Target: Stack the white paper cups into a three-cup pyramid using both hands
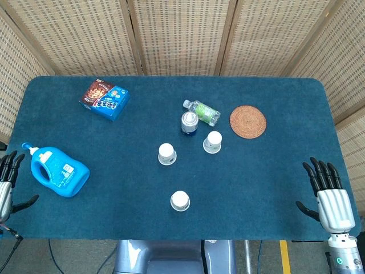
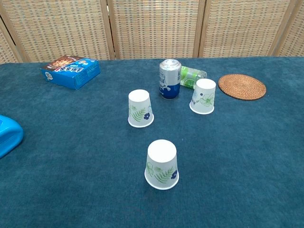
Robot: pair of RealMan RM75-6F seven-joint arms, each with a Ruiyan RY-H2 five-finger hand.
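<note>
- Three white paper cups stand upside down on the blue surface, and none is stacked yet.
- Nearest the front edge is the near cup, alone in the middle.
- Farther back stand the left cup and the right cup, well apart from each other.
- Upside down is likely on purpose: flat bottoms give a top to stand another cup on.
- I think two cups must go side by side first, so the third can sit on both.
- At the front left corner, the left hand hovers over the edge, fingers spread, holding nothing.
- At the front right corner, the right hand is also spread wide and holds nothing.
- Near the left edge lies a blue soap bottle on its side.
- Just behind the right cup stands a drink can, with a green bottle lying behind it.
- Toward the back right lies a round woven mat.
- Toward the back left corner lies a snack box.
- Behind the back edge stands a woven screen with wooden frames.
</note>
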